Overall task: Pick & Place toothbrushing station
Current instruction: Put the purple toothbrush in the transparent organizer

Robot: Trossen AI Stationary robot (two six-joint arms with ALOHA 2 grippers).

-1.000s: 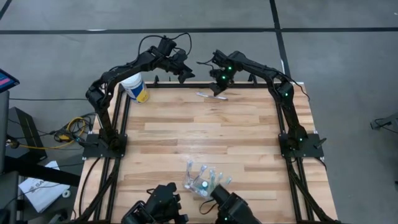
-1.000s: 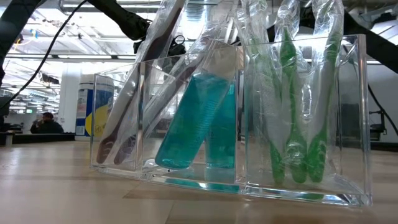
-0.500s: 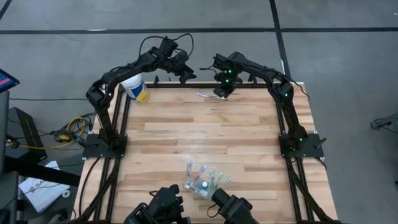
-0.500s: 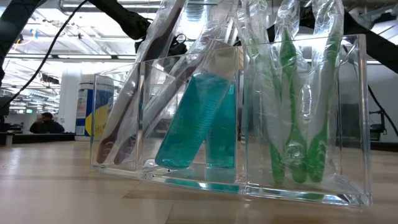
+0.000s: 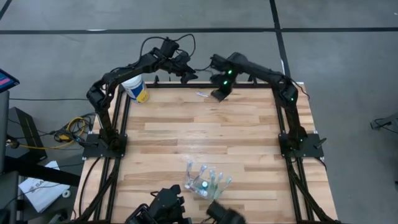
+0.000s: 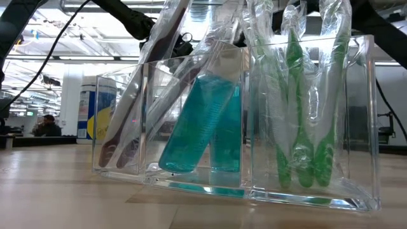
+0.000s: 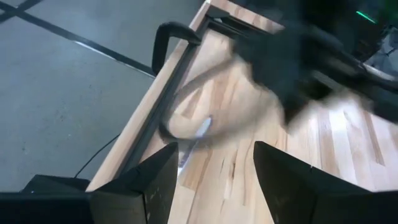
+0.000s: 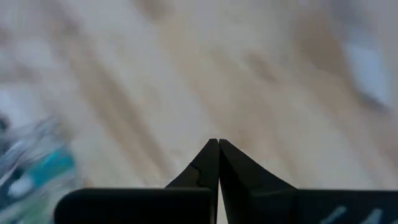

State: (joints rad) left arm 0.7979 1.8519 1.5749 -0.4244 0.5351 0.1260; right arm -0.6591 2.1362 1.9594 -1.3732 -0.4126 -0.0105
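While both arms reach over the far edge of the wooden table (image 5: 186, 130), the toothbrushing station (image 5: 204, 180) sits well apart from them at the near edge, a clear plastic holder standing upright on the boards; up close from table height its compartments show wrapped purple toothbrushes (image 6: 130, 121) leaning at one end, two teal-blue tubes (image 6: 203, 124) in the middle and green toothbrushes (image 6: 305, 121) at the other end, each in crinkled clear wrap. The right gripper (image 5: 219, 94) hangs low over the far rim of the table, its two dark fingers (image 8: 205, 167) pressed tightly together with nothing between them; just beside it on the boards lies a thin pale wrapped toothbrush (image 5: 203, 94), loose on the wood and not in the claw's hold. The left gripper (image 5: 185, 75) hovers near it, past the table's far edge, its jaws standing well apart and empty; its own camera looks down between the fingers (image 7: 149, 180) at that same pale toothbrush by the black table frame (image 7: 180, 68). A white canister with a yellow label (image 5: 135, 87) stands at the far left corner, close under the left arm. Beyond the table a person (image 6: 46, 126) sits far off in the room.
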